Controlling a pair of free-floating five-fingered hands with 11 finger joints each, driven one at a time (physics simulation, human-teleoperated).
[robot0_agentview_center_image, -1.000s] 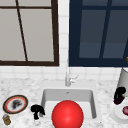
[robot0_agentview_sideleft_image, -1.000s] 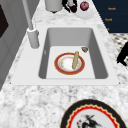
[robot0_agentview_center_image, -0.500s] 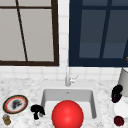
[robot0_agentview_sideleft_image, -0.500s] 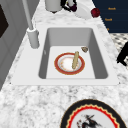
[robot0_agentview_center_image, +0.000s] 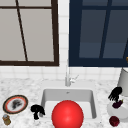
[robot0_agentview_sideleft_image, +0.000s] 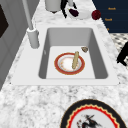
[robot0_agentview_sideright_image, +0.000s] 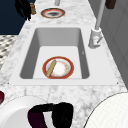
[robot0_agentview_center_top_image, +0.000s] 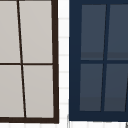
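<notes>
Eggplant (robot0_agentview_center_image: 117, 104) not gripped by right hand (robot0_agentview_center_image: 115, 94) — right side view reveals spread fingers (robot0_agentview_sideright_image: 53, 110).

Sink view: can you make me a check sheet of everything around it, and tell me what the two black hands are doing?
Surface: speckled counter with a white sink set in it.
Job's things: dark purple vegetable on a white plate.
Clutter: red-rimmed plate with a wooden stick across it, in the sink; patterned plate; small jar; dark red fruit; grey canister.
Hands: left hand hangs by the sink's left edge, fingers relaxed, holding nothing; right hand touches the vegetable.
Cables: nothing seen.
Surroundings: faucet, tiled wall, pale window, dark blue window.
</notes>
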